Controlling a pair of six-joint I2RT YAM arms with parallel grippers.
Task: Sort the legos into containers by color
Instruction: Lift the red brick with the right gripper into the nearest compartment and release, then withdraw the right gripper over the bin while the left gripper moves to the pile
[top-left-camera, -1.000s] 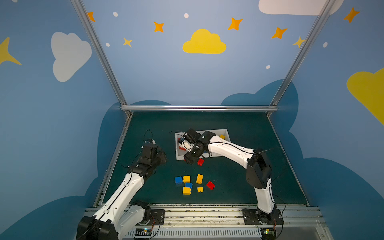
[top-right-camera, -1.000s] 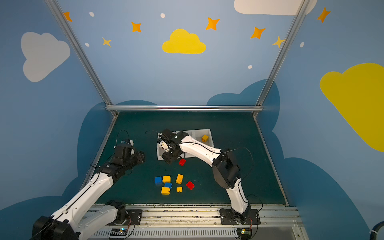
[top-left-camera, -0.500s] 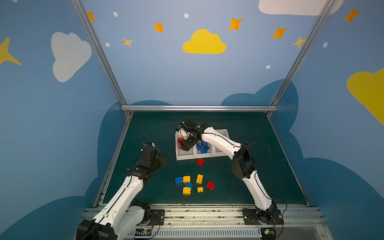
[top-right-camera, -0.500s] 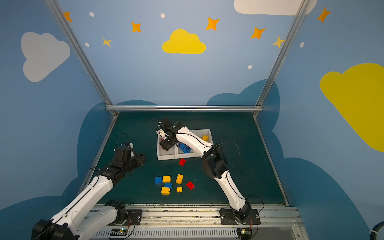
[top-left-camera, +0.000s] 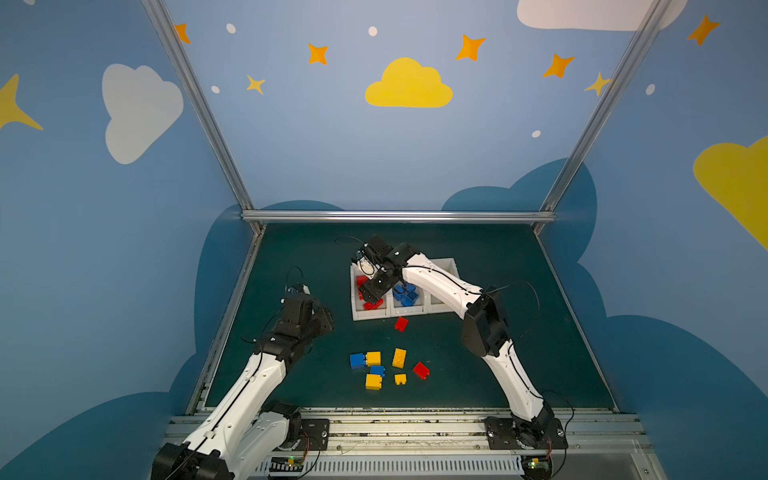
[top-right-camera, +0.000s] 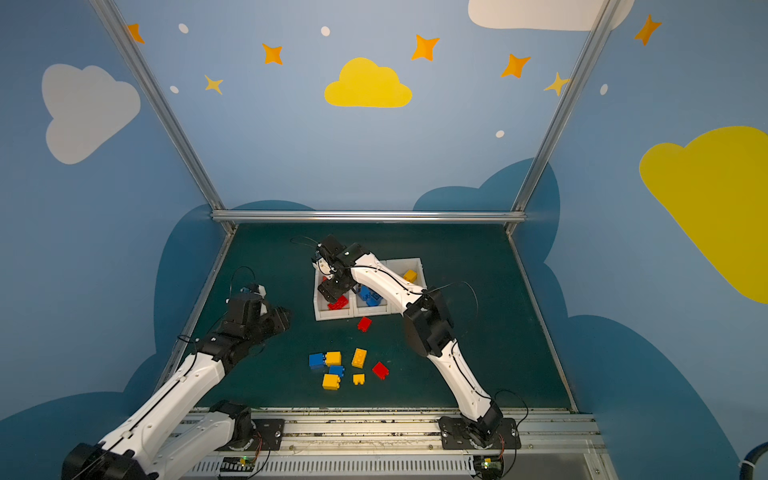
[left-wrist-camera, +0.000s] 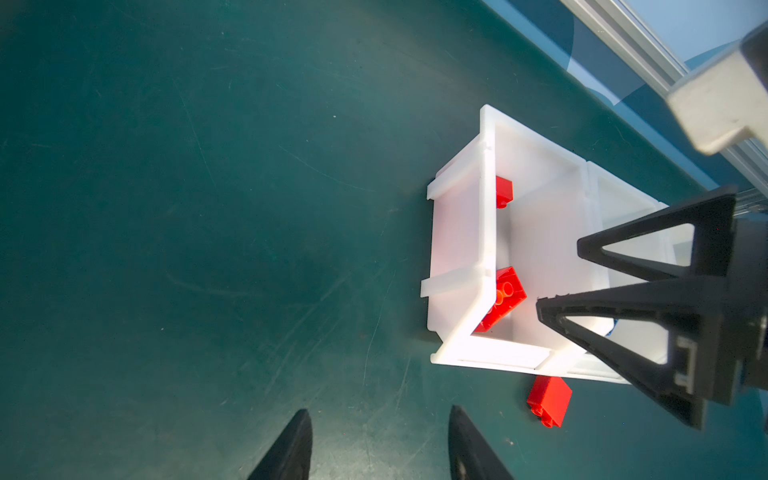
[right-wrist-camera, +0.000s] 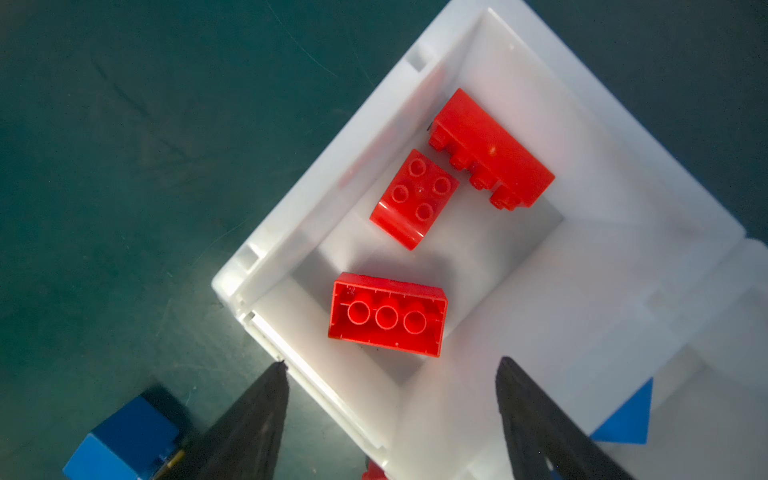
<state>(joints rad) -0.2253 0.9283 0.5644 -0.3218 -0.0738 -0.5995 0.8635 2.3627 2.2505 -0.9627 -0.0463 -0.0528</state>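
Nearest the front rail, seven loose bricks are lying clustered on the green mat (top-left-camera: 449, 395): four yellow bricks (top-left-camera: 372, 381), two blue bricks (top-left-camera: 357, 360) and one red brick (top-left-camera: 421, 370). A second red brick (top-left-camera: 401, 323) is lying just in front of the three white bins (top-left-camera: 371, 315). The left gripper (left-wrist-camera: 380, 415) is hovering over bare mat at the left, jaws parted, grasping nothing. The right arm is arching across, and the right gripper (right-wrist-camera: 392, 363) is hanging over the leftmost bin, jaws spread, released. Three binned red bricks (right-wrist-camera: 387, 314) are lying inside. The middle bin is holding binned blue bricks (top-left-camera: 405, 293), count unclear. The rightmost bin is showing one binned yellow brick (top-right-camera: 409, 275).
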